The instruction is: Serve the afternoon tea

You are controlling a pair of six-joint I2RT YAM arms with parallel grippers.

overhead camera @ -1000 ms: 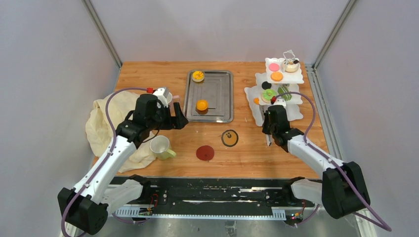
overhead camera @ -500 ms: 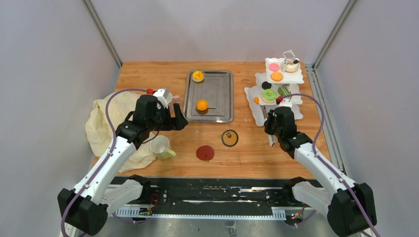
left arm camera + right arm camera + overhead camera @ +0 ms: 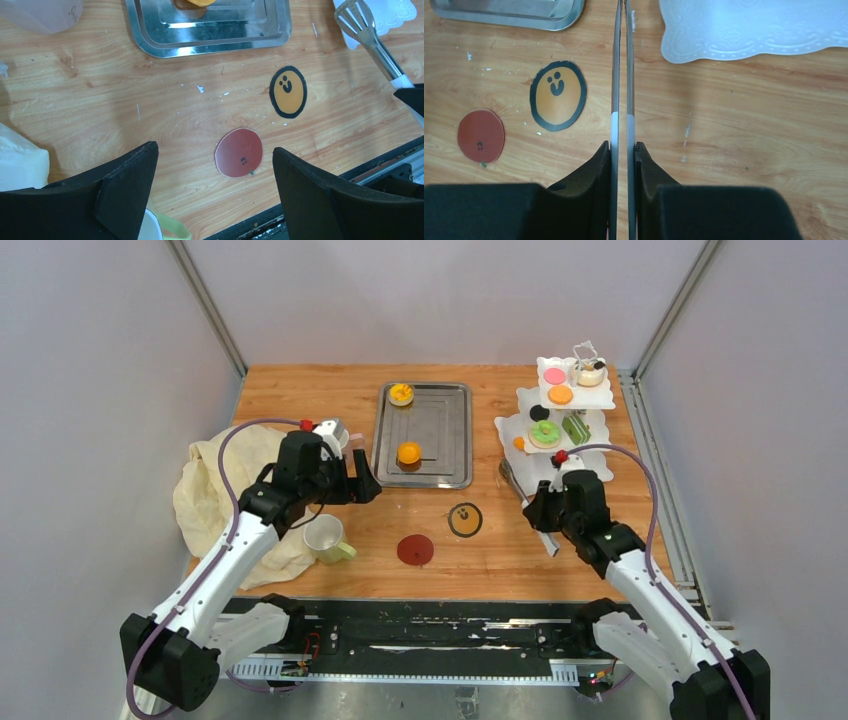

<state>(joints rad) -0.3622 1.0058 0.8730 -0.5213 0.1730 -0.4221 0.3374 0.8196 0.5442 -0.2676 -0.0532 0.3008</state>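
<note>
Step in hand: you look to be partway through loading pastries; your right hand (image 3: 623, 150) is clenched on the metal tongs (image 3: 622, 75), both arms pressed together with nothing between them.
Left hand: your left hand (image 3: 212, 182) is spread wide, grasping nothing, hovering over the bench (image 3: 300, 390) near the tray's near-left corner.
Pastries: two orange tarts (image 3: 408, 453) sit on the steel tray (image 3: 445, 430), one at its far end, one at its near end; the rest are on the white tiered stand (image 3: 555, 430) at far right.
Tongs' axis: in the overhead view the tongs run from your right hand up and left; their tips lie near the stand's base and the tray's right edge.
Next move: you would likely swing the tongs left to the near tart, let them open, then close on it.
Mugs: two pale mugs stand by the cloth (image 3: 205, 490), off their coasters.
</note>
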